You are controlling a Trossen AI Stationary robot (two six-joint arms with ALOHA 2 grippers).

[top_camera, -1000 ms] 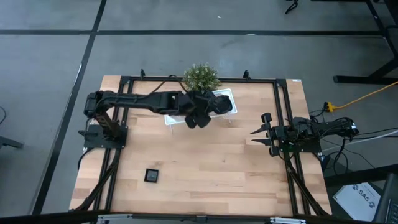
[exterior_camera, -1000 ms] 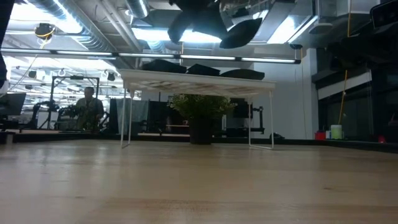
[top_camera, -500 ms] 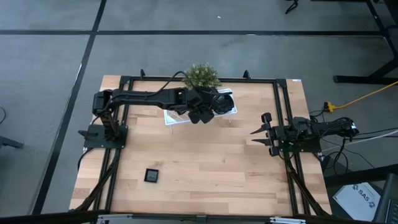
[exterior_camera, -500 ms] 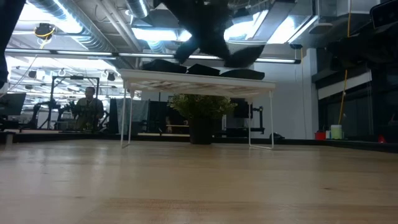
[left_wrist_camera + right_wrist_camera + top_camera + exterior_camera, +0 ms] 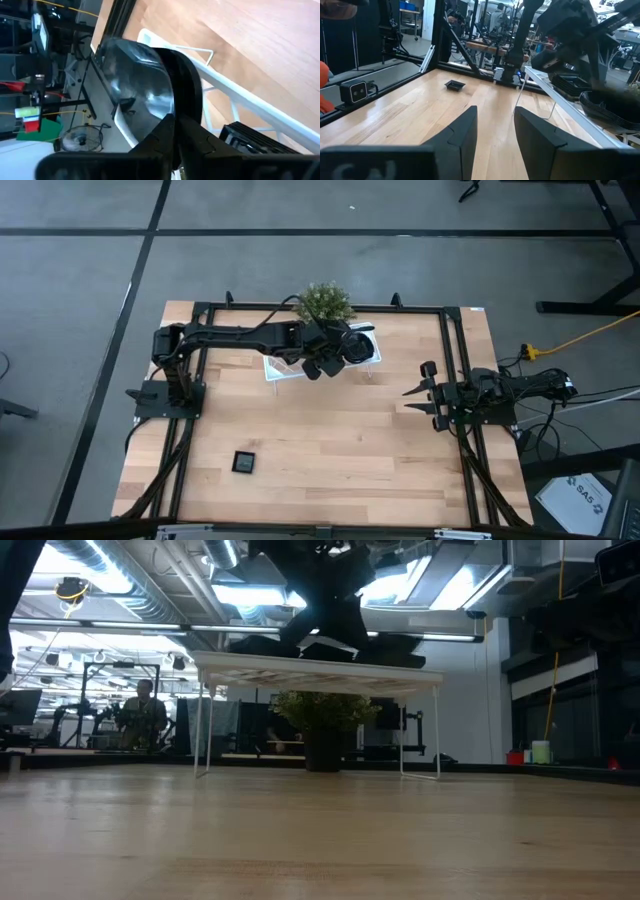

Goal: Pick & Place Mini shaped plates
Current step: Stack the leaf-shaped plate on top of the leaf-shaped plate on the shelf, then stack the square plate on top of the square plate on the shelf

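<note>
My left gripper [image 5: 333, 358] reaches over the white rack [image 5: 277, 370] at the table's far side and is shut on a glossy black mini shaped plate [image 5: 140, 85]. In the low view it [image 5: 325, 638] stands just above the rack's top [image 5: 320, 673]. Other black plates [image 5: 262, 645] lie on that top. One more small black plate [image 5: 243, 462] lies flat on the table near the front left. My right gripper [image 5: 412, 393] waits open at the table's right side, holding nothing. My left gripper pinches the plate's rim [image 5: 169, 102] between its two fingers [image 5: 192, 137], which slant down from the table's left. The plate sits tilted in the hold, low over the rack's top. Whether it rests on the rack, I cannot tell.
A small green bushy plant [image 5: 325, 302] stands behind the rack at the far edge. A black metal frame [image 5: 455, 350] runs around the table. A wide stretch of bare wood [image 5: 330, 440] lies between the rack and the near edge. A person [image 5: 143, 710] is in the room behind.
My left gripper has gone down onto the rack, carrying the plate. The plate, held high above the rack a second ago, is now down at the level of the plates on the rack's top.
</note>
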